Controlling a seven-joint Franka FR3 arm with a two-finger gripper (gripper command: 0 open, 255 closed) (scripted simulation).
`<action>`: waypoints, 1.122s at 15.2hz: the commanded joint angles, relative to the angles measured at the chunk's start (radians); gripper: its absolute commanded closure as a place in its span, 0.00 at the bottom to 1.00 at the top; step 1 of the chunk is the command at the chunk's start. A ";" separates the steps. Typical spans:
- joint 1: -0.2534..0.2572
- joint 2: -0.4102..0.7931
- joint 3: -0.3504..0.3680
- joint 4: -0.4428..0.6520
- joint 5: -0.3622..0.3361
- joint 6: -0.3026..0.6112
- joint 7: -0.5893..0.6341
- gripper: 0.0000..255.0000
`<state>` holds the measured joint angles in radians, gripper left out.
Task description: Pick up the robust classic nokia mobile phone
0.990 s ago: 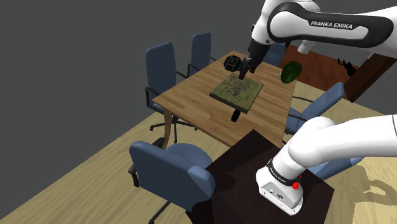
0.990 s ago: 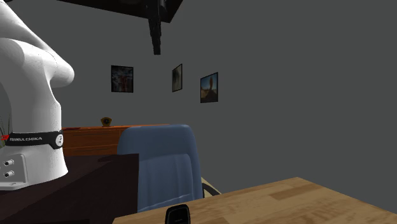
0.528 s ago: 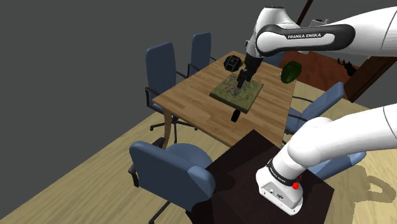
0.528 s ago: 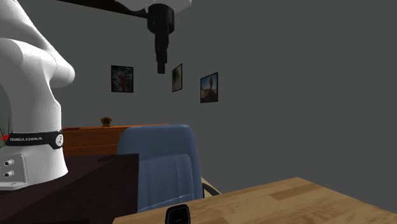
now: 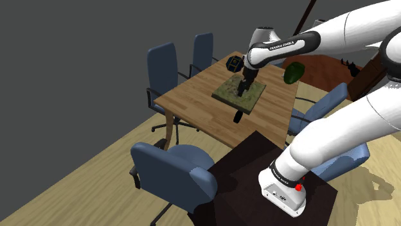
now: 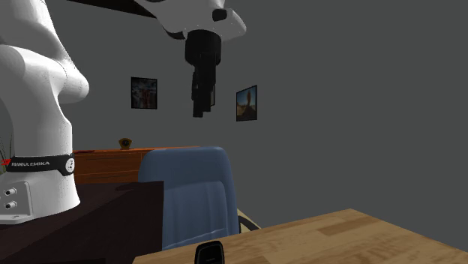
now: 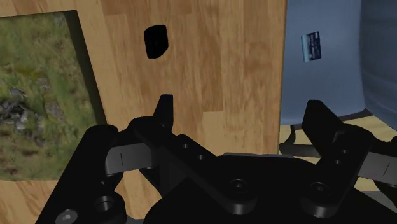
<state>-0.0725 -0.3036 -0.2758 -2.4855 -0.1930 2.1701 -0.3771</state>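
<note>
The phone (image 5: 238, 118) is a small black block standing on the wooden table (image 5: 193, 103) near the edge that faces the stand. It also appears in the wrist view (image 7: 156, 41) and at the bottom of the second exterior view (image 6: 210, 253). My gripper (image 5: 243, 90) hangs over bare table beside the mossy green slab (image 5: 240, 92), nearer the stand than the phone and well above it (image 6: 200, 112). In the wrist view the gripper (image 7: 240, 108) is open, with bare table between its fingers and the phone some way beyond the fingertips.
Blue office chairs (image 5: 172, 168) ring the table. A dark blue faceted ball (image 5: 234, 63) and a green object (image 5: 294, 72) sit at the far end. A wooden sideboard (image 6: 112, 161) stands by the grey wall. A small blue card (image 7: 310, 46) lies on a chair seat.
The arm has lowered: the gripper came lower but is still well above the table. The phone has not moved.
</note>
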 commanded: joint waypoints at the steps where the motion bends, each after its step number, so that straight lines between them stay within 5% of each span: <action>1: -0.005 0.071 -0.028 0.010 0.004 0.048 -0.046 0.00; 9: -0.033 0.394 -0.096 0.118 0.092 0.202 -0.247 0.00; 17: -0.097 0.647 -0.077 0.235 0.185 0.290 -0.387 0.00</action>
<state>-0.1646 0.3251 -0.3564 -2.2579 -0.0150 2.4506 -0.7573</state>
